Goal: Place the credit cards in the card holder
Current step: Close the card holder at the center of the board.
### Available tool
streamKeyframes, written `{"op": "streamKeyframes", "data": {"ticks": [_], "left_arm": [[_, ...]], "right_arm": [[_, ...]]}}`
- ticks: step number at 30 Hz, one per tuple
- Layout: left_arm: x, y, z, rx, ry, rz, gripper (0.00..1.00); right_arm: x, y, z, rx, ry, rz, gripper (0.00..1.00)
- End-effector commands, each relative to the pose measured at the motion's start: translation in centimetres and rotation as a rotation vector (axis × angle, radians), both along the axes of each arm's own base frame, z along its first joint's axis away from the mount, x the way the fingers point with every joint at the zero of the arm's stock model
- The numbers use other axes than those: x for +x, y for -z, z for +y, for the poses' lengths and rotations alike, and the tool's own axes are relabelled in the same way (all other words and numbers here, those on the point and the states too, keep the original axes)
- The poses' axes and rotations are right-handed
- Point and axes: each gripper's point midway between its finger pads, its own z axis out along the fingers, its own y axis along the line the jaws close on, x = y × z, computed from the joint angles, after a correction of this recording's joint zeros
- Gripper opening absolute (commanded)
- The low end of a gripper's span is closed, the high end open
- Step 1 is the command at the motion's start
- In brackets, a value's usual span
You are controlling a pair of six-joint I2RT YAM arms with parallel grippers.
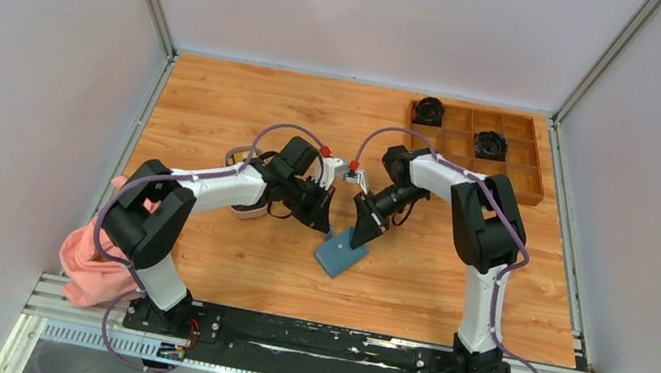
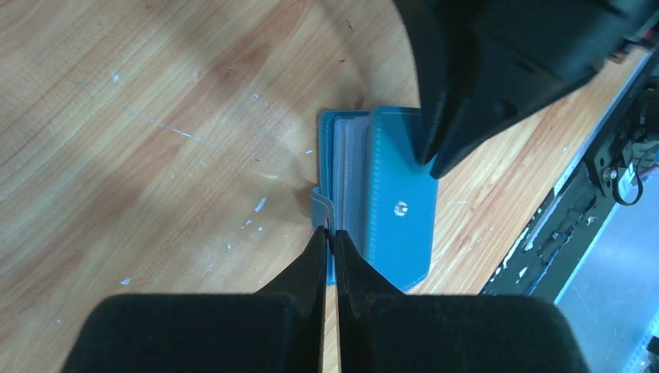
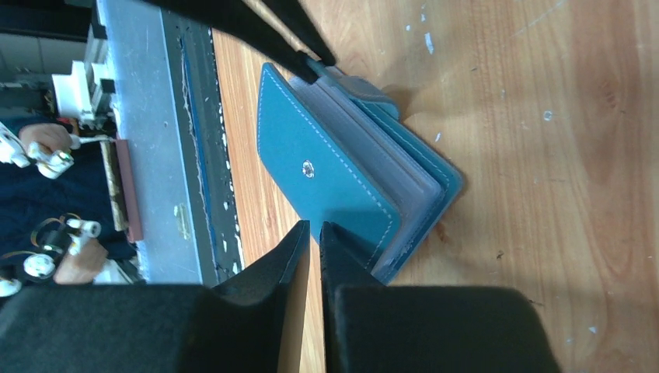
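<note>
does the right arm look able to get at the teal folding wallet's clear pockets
Probably not: the teal-blue folding wallet is barely ajar, only the edges of its greyish clear pockets showing.

Matt stitched card holder [image 3: 342,186] on wooden table [image 3: 544,233] (scuffed).

The left arm [image 1: 204,188] and right arm [image 1: 469,210] reach forward and bend inward, wrists angled down so the grippers nearly meet. The left gripper [image 2: 329,233] is pinched tight. The right gripper [image 3: 313,225] shows a thin slit between its fingers.
</note>
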Motion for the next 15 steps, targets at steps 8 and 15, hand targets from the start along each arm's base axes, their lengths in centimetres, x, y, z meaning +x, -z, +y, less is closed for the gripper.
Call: {"op": "streamKeyframes", "data": {"ticks": [8,15], "left_arm": [[-1.5,-2.2,-1.0,-0.178,0.029,-0.051,0.00],[-3.0,-1.2,-1.7,-0.163,0.055,-0.026,0.00]], "right_arm": [[-0.2,3.2,0.1,-0.145,0.142,0.174,0.12],[-0.3,3.8,0.3,-0.161,0.166,0.213,0.12]]}}
